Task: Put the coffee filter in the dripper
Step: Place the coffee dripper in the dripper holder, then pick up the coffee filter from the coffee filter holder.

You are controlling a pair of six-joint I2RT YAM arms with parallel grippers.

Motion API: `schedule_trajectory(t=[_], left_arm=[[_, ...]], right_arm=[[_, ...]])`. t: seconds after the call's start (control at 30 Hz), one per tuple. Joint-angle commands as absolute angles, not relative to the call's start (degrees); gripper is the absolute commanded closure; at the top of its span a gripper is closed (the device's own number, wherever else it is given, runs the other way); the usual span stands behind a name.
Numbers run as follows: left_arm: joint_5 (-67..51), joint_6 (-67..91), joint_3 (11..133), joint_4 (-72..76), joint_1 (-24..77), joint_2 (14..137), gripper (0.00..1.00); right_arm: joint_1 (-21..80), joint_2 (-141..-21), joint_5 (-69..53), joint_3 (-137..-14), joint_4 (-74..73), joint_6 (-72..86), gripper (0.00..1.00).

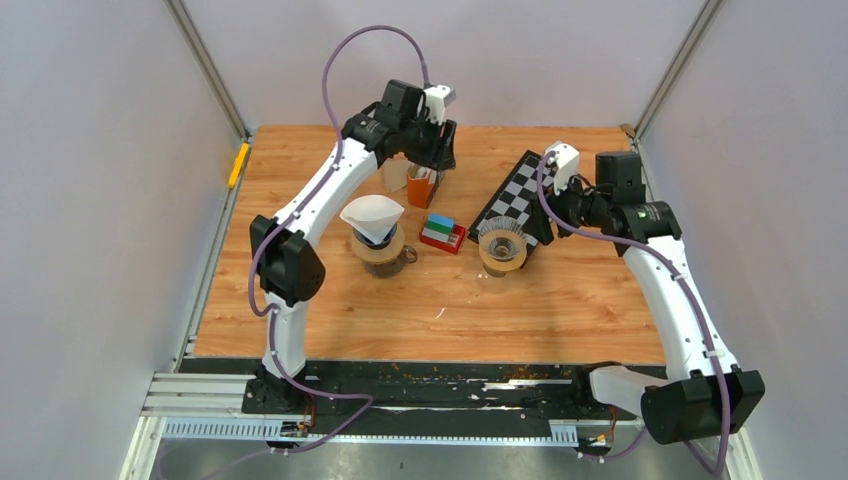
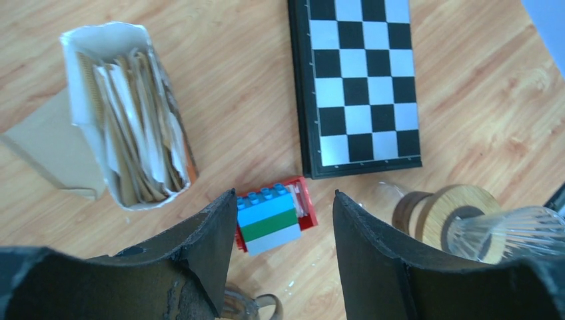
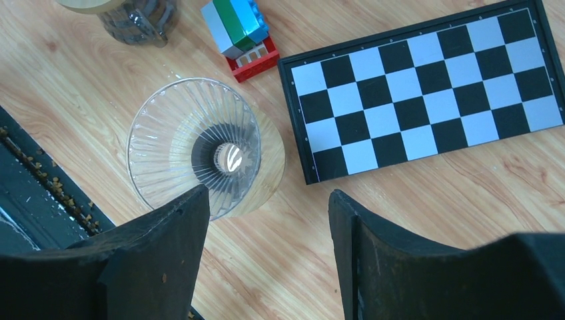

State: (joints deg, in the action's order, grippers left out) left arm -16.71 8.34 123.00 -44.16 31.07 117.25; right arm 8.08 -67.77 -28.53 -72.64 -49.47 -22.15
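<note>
A white paper coffee filter [image 1: 372, 215] stands cone-down in the dripper [image 1: 378, 248] with a wooden collar at centre left. A second clear glass dripper [image 1: 502, 244] [image 3: 193, 147] [image 2: 506, 227] stands empty to its right. My left gripper [image 1: 437, 150] [image 2: 283, 193] hangs open with nothing between its fingers, above the table near a torn packet of filters [image 1: 420, 185] [image 2: 130, 113]. My right gripper [image 3: 266, 190] is open and empty too, just beside the empty dripper over bare wood.
A stack of blue, green and grey bricks on a red base [image 1: 441, 232] [image 2: 270, 217] [image 3: 238, 30] lies between the drippers. A chessboard [image 1: 515, 195] [image 2: 360, 80] [image 3: 426, 87] lies at the back right. A glass handle [image 2: 266, 307] shows under the left fingers.
</note>
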Motion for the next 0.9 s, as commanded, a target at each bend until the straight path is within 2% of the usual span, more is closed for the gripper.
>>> schedule_trajectory(t=[0.0, 0.1, 0.2, 0.53, 0.73, 0.87], left_arm=[[-14.84, 7.1, 125.08, -41.19, 29.24, 117.81, 0.38], [-15.38, 7.2, 124.61, -41.1, 29.17, 117.61, 0.38], [-15.92, 7.29, 123.92, -40.89, 29.18, 117.13, 0.38], [-16.09, 6.29, 121.55, -40.24, 29.18, 115.4, 0.38], [-16.0, 5.77, 121.03, -40.34, 29.18, 115.36, 0.38], [-15.57, 5.21, 121.11, -40.45, 29.1, 115.56, 0.37]], right_arm=[[7.77, -68.31, -33.26, -71.88, -46.01, -22.16, 0.34], [7.9, -70.46, -34.79, -71.65, -46.24, -21.98, 0.35], [7.91, -72.01, -34.37, -70.86, -45.44, -21.93, 0.4], [7.91, -73.93, -31.98, -69.05, -44.99, -23.0, 0.79], [7.91, -73.85, -32.03, -69.23, -45.16, -23.07, 0.8], [7.91, -73.92, -32.01, -69.88, -45.46, -23.02, 0.76]])
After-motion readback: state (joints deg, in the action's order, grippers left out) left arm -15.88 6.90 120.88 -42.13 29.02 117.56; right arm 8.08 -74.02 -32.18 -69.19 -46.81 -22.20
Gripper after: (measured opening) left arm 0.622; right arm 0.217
